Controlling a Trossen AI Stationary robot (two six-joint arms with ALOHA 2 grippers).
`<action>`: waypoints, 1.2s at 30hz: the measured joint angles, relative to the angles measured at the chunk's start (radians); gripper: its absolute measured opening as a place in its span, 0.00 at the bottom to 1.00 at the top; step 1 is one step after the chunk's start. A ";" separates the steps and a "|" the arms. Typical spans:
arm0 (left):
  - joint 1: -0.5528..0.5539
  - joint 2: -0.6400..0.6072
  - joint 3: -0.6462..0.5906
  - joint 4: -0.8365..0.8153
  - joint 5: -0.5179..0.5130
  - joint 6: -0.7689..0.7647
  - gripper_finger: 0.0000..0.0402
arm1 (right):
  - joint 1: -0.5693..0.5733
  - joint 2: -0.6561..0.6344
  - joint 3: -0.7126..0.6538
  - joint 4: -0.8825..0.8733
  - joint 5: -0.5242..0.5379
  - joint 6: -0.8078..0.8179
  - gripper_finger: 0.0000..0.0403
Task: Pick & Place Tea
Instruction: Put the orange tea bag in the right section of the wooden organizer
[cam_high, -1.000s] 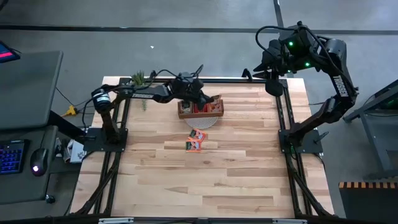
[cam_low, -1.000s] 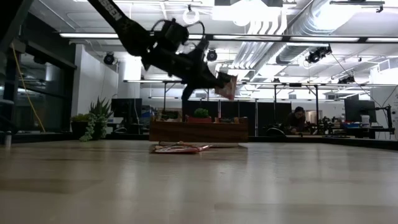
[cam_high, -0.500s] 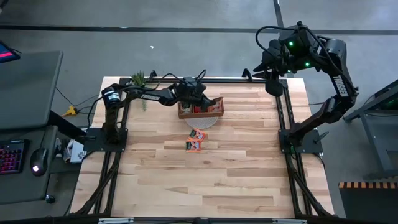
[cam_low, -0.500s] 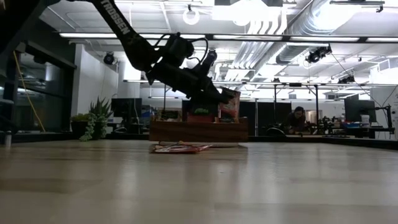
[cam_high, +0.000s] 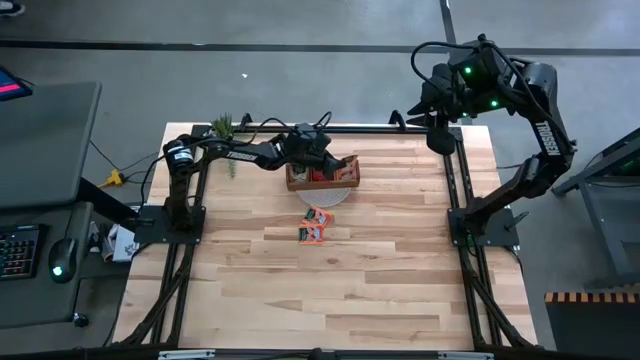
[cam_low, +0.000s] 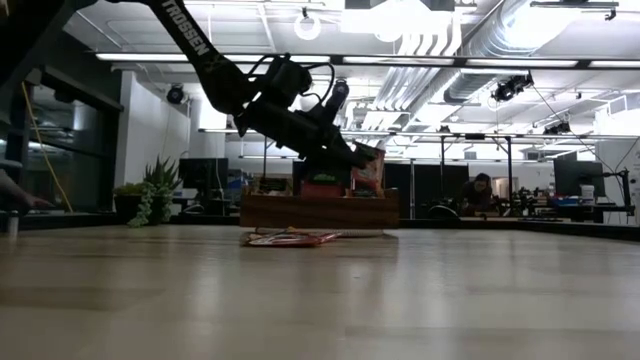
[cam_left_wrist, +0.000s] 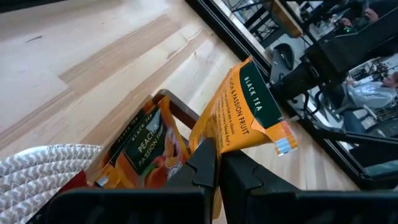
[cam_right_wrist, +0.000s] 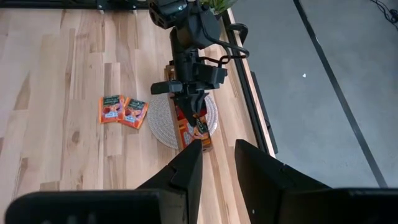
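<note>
A brown wooden tray (cam_high: 305, 182) stands on a pale round woven mat (cam_high: 338, 195) at the table's far middle, with tea sachets upright in it (cam_left_wrist: 144, 144). My left gripper (cam_high: 338, 166) is shut on one orange tea sachet (cam_left_wrist: 244, 115) over the tray's right end; in the low view that sachet (cam_low: 368, 170) reaches down to the tray's rim (cam_low: 320, 196). Two more orange sachets (cam_high: 315, 226) lie flat on the wood in front of the tray. My right gripper (cam_right_wrist: 217, 158) hangs open, high above the far right corner, holding nothing. My left gripper pinches the orange sachet near one edge (cam_left_wrist: 214, 134) between its two fingertips (cam_left_wrist: 205, 163). The fingers come slanting down from the table's left. The sachet stands nearly upright beyond the fingertips, its label end up and its lower edge at the tray's right end.
A small potted plant (cam_high: 222, 128) stands at the table's far left corner. The black table frame (cam_high: 455, 190) runs along both sides. Bare wood spreads across the near half of the table (cam_high: 330, 290). A person sits far off in the room (cam_low: 482, 190).
My left gripper has sunk toward the tray's right end with the orange sachet and rolled a little; the sachet, once well above the tray, now reaches down to its rim. For the last half second it has kept still.
</note>
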 joint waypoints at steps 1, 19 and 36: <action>0.000 0.000 0.000 0.000 0.001 0.003 0.03 | 0.000 0.000 0.000 0.000 0.000 0.000 0.23; 0.000 0.000 0.000 0.001 -0.040 0.032 0.28 | 0.000 0.000 0.000 0.000 -0.029 -0.009 0.23; 0.048 -0.025 0.362 -0.386 -0.110 0.256 0.28 | 0.000 0.024 0.000 0.000 -0.093 0.001 0.23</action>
